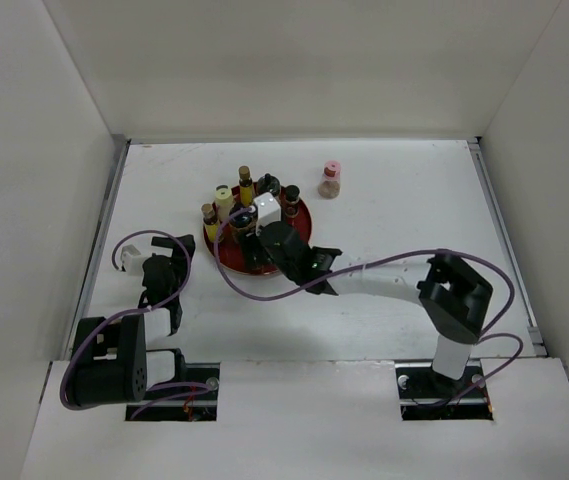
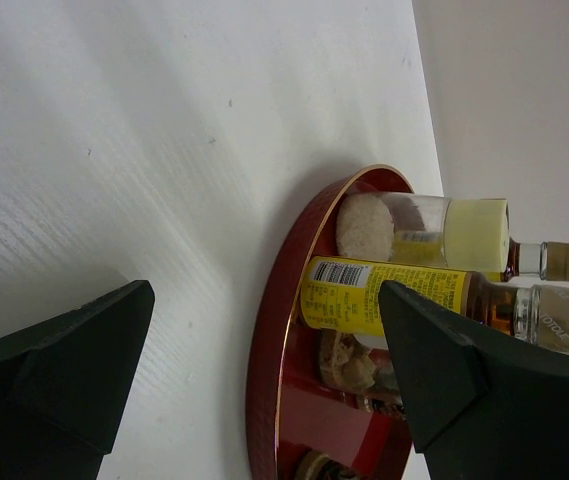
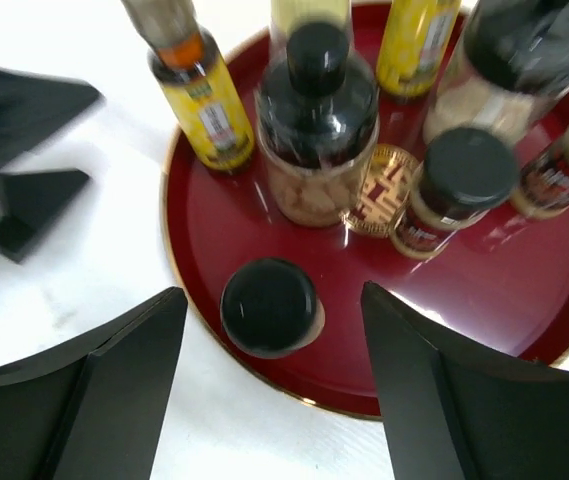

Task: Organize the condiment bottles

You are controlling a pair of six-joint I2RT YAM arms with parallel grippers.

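Several condiment bottles stand on the round red tray (image 1: pixel 299 222). A pink-capped bottle (image 1: pixel 331 180) stands alone on the table right of the tray. My right gripper (image 1: pixel 249 248) hangs open over the tray's near edge. In the right wrist view it (image 3: pixel 274 350) straddles a small black-capped bottle (image 3: pixel 267 305) without touching it. Behind that bottle are a yellow-labelled bottle (image 3: pixel 209 105), a large black-capped jar (image 3: pixel 316 130) and a small black-capped jar (image 3: pixel 454 180). My left gripper (image 1: pixel 172 250) is open and empty left of the tray. Its view (image 2: pixel 264 370) shows a cream bottle (image 2: pixel 424 230) and a yellow-labelled one (image 2: pixel 384 295).
The red tray's rim (image 3: pixel 179 260) lies under my right fingers and close to my left gripper (image 2: pixel 264 350). White walls enclose the table on three sides. A purple cable (image 1: pixel 264 290) from the right arm loops over the table near the tray.
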